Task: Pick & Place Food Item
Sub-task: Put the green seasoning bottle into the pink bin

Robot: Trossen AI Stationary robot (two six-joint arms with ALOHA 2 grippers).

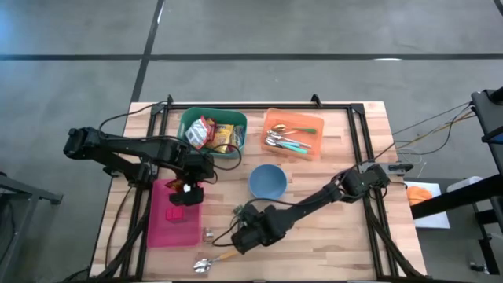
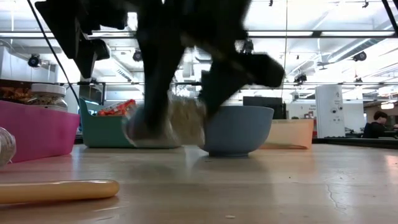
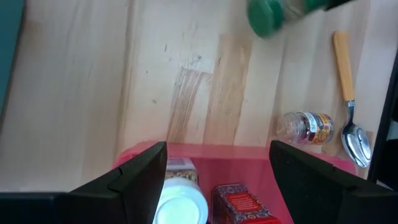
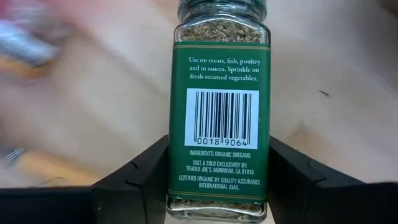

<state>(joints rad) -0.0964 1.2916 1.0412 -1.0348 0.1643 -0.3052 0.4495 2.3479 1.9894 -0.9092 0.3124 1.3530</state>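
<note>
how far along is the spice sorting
Partly done: a white-lidded jar and a red-labelled jar already lie in the pink plastic bin, with the left gripper open above it. In hand: the right gripper holds the green-labelled oregano jar. Left: a small clear spice jar beside the yellow-handled spoon.

Two arms. Three bins: one green bin [image 1: 236,119], one orange bin [image 1: 292,146], one pink bin [image 1: 174,222]. One blue bowl [image 1: 268,181]. One wooden-handled spoon [image 1: 211,262] on the table. Spice jars: one oregano jar [image 4: 219,112], one small jar [image 3: 306,126] lying by the spoon, one white-lidded jar [image 3: 179,200] and one red tin [image 3: 239,204] in the pink bin. The orange bin holds several utensils, perhaps four. Snack packets in the green bin: at least two.
</note>
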